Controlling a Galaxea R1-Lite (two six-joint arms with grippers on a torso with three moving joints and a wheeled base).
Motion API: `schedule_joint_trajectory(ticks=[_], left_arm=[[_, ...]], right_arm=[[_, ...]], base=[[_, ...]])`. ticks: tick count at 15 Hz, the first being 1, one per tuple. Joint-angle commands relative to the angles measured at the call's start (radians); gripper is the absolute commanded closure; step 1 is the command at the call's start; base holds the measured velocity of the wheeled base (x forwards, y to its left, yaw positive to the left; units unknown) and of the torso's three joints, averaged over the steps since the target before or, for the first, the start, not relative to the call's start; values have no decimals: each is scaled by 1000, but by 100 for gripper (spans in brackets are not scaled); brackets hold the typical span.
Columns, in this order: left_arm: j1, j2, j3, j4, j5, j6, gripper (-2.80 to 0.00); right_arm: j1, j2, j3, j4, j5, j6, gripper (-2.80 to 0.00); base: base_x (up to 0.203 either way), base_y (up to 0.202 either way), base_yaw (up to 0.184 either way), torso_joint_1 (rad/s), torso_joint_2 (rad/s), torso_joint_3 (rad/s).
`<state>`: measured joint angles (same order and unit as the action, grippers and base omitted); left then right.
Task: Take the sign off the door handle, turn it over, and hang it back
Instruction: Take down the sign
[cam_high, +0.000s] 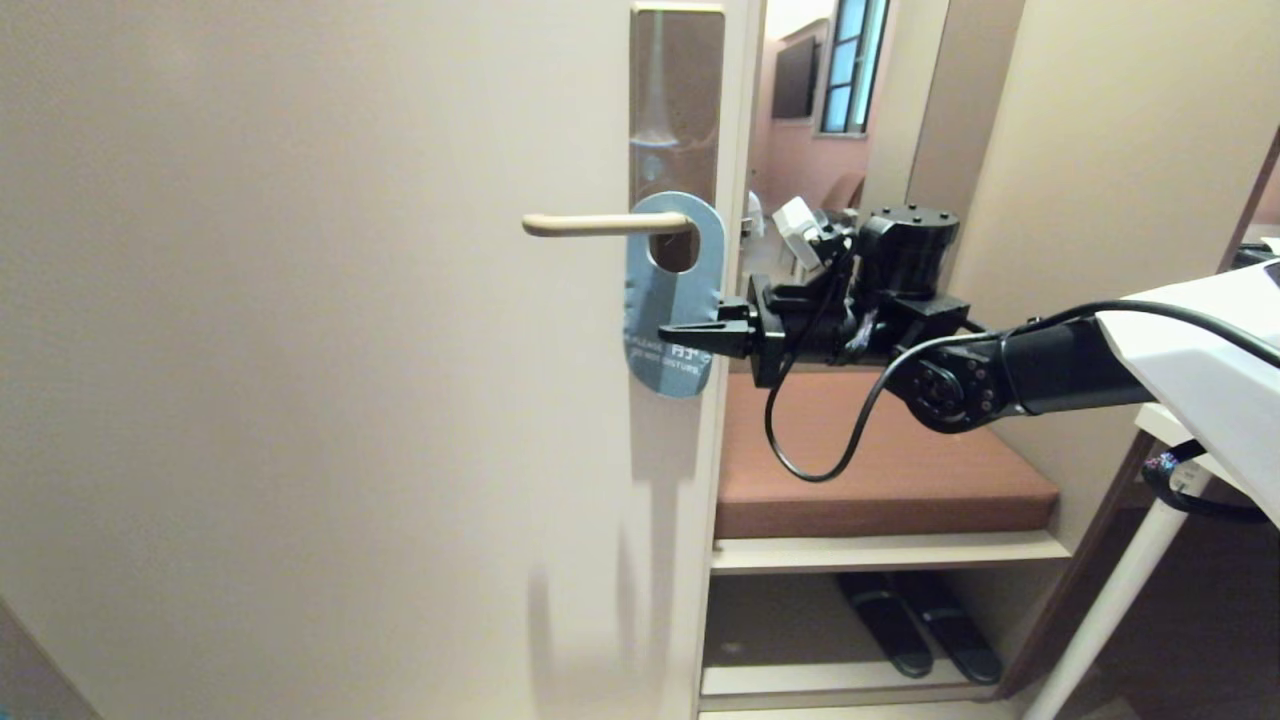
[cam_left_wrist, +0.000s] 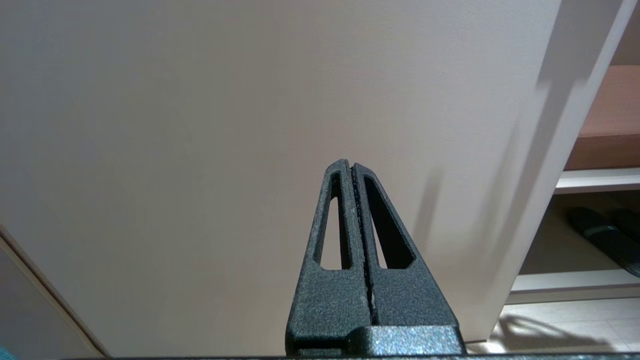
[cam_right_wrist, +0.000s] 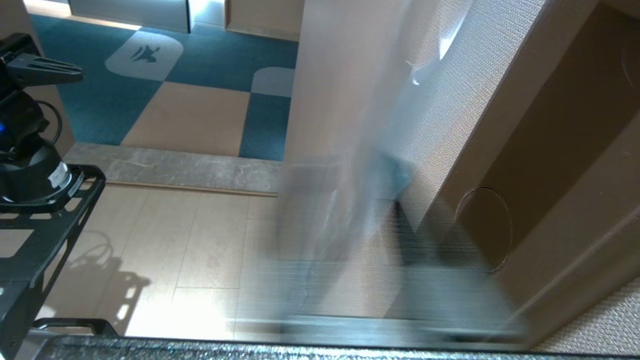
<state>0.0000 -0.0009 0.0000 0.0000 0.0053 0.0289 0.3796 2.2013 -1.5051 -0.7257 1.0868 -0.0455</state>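
**Blue-grey sign about to be pinched on the door handle**

On the cream door (cam_high: 300, 400), the sign (cam_high: 668, 300) is seen hanging from the door handle (cam_high: 600, 224), with the beige lever passed through its oval hole. Its blue-grey face is turned outward, and white lettering is printed near its lower end. The lever is mounted on a tall bronze plate (cam_high: 677, 90) close to the door's edge.

The right gripper (cam_high: 690, 338) is reached in level from the right, and its black fingers are being brought together on the lower right part of the sign, just above the lettering; the sign is about to be pinched there while it hangs on the lever. A black cable (cam_high: 830, 440) is looped below the right arm. In the right wrist view the area ahead of the camera is blurred, and only a blue-grey smear against the door edge can be made out.

The left gripper (cam_left_wrist: 353, 167) is shown in its own wrist view and at the left edge of the right wrist view, low before the door, its fingers pressed together on nothing.

Beyond the door edge, a brown cushioned bench (cam_high: 880, 470) is seen, with dark slippers (cam_high: 920, 625) laid on the shelf beneath it.
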Motion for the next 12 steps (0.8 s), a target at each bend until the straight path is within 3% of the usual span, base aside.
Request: schedule_joint_trajectory(ticks=[1,4,7,12], left_arm=[[0,1,0,0,0,0,0],[0,1,0,0,1,0,0],[0,1,0,0,1,0,0],[0,1,0,0,-1,0,0]], right_arm=[[0,-3,1,-6,7,-4,0],[-1,-6,3,-6,-7,-7,0],[-1,-8,7,-6,-82,-13,0],[2,-30,14,-6,-106,-14,0]], base=[[0,0,0,0,0,0],[0,0,0,0,0,0],[0,0,0,0,0,0],[0,0,0,0,0,0]])
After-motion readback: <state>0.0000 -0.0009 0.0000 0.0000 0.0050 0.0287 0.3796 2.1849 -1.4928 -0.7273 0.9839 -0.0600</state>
